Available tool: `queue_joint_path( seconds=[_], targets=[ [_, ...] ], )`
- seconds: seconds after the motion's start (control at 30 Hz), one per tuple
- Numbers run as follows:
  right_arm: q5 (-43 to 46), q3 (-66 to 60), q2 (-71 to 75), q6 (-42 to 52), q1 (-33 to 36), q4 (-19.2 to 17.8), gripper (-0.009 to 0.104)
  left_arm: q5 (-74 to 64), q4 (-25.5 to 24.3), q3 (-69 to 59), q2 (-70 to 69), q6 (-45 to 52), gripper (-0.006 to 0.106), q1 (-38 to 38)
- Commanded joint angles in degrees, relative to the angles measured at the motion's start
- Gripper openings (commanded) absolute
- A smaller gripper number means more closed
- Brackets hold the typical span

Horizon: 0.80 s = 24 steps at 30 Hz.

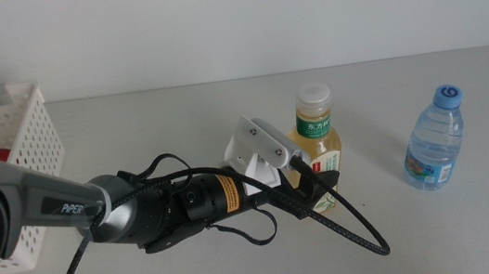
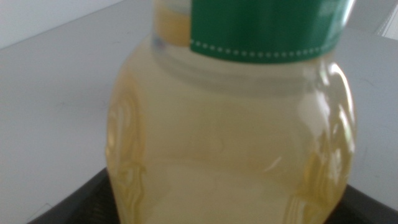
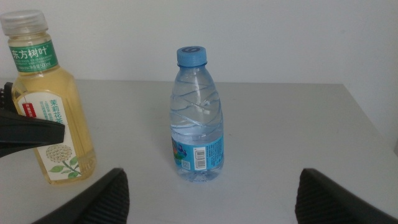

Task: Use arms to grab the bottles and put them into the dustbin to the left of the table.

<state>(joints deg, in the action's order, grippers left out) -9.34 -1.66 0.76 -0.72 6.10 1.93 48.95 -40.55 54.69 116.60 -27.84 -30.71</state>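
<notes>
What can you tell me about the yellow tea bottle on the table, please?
The tea bottle stands upright near the middle of the grey table, left of the water bottle. It looks like clear plastic filled with pale yellow liquid, with a whitish cap, a green neck band and a printed label bearing a red strip. The left gripper has its dark jaws on either side of the bottle's lower body; whether they press on it cannot be told. The bottle's base rests on the table.

Dustbin at table's left edge, tea bottle centre, water bottle to its right
</notes>
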Motion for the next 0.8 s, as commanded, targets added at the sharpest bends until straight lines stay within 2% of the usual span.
queue_joint_path(
  seconds=[0.0, 0.17, 0.27, 0.43, 0.47, 0.6, 0.77],
  targets=[
    [4.1, 0.5, 1.2, 0.3, 0.2, -0.3, 0.094, 4.8, 2.1, 1.6, -2.9, 0.3, 0.094, 0.1],
    [4.1, 0.5, 1.2, 0.3, 0.2, -0.3, 0.094, 5.2, 1.8, 1.6, -2.9, 0.7, 0.093, 0.1],
    [4.1, 0.5, 1.2, 0.3, 0.2, -0.3, 0.094, 5.5, 1.7, 1.6, -2.9, 0.7, 0.08, 0.1],
    [4.1, 0.5, 1.2, 0.3, 0.2, -0.3, 0.094, 4.9, 1.6, 1.6, -2.9, 0.4, 0.038, 0.1],
    [4.1, 0.5, 1.2, 0.3, 0.2, -0.3, 0.094, 3.0, 1.6, 1.6, -3.5, -0.9, 0.023, 0.2],
    [4.1, 0.5, 1.2, 0.3, 0.2, -0.3, 0.094, -5.3, 1.6, 1.6, -8.0, -4.7, -0.002, 0.2],
    [4.1, 0.5, 1.2, 0.3, 0.2, -0.3, 0.094, -19.0, 1.6, 2.2, -17.0, -5.3, -0.002, 0.1]
  ],
)
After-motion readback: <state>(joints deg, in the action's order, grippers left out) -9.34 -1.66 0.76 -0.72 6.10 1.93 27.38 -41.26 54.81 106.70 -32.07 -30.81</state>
